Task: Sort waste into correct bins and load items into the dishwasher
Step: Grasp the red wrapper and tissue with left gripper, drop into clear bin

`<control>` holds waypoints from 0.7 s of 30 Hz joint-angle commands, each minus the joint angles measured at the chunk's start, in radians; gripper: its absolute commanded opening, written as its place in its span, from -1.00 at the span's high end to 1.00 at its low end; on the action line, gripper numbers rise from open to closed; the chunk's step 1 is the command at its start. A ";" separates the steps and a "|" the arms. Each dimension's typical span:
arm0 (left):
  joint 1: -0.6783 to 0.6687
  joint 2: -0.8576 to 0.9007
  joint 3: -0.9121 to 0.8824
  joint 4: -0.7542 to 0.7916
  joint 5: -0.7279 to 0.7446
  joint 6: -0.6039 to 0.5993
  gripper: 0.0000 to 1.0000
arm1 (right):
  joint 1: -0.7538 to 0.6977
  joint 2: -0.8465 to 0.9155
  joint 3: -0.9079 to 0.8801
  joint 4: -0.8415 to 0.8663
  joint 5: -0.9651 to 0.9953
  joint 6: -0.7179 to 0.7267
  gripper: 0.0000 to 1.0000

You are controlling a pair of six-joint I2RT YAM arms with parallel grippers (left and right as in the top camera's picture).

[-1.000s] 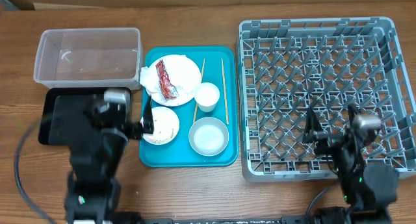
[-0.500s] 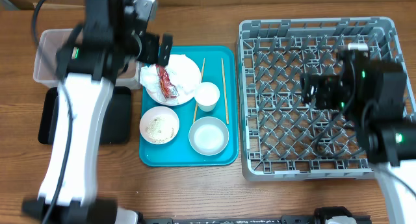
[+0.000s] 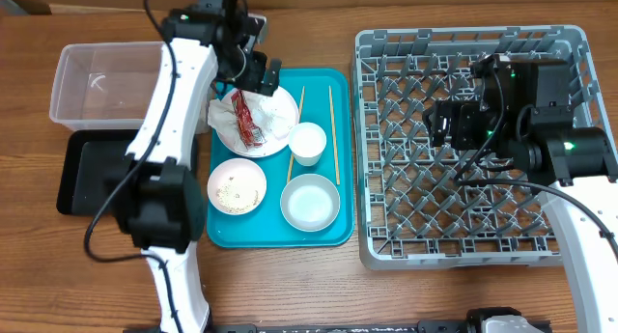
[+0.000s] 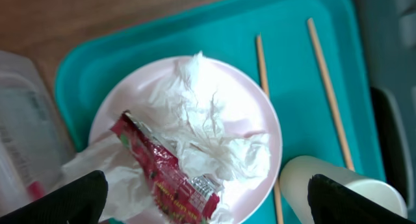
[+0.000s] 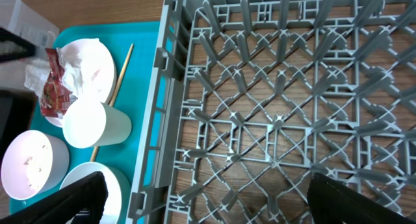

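Grey dish rack [image 3: 463, 36] at frame right held nothing and the clear tub [image 3: 126, 82] and black tray [image 3: 87, 179] at left looked empty, so sorting seemed barely begun: left gripper [image 3: 263, 77], jaws spread and holding nothing, hovered over the napkin [image 4: 208, 120] and red wrapper [image 4: 166, 175] on the plate [image 4: 260, 113], upper centre; right gripper [image 3: 446, 128], likewise spread, hung over the rack.

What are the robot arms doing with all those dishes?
The left fingers hang open over the plate with the crumpled napkin and red wrapper, gripping nothing. The right fingers hover open above the grey rack, which holds no dishes. The bowls, cup and chopsticks sit on the teal tray.
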 commanded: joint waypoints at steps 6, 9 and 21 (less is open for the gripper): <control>-0.008 0.151 0.026 -0.038 -0.058 -0.146 -1.00 | -0.007 -0.002 0.027 -0.008 -0.017 0.002 -1.00; -0.008 0.193 0.026 -0.056 -0.058 -0.144 -1.00 | -0.007 0.002 0.027 -0.010 -0.017 0.002 -1.00; -0.009 0.315 0.026 -0.064 -0.058 -0.144 -0.01 | -0.007 0.020 0.027 -0.012 -0.017 0.003 -1.00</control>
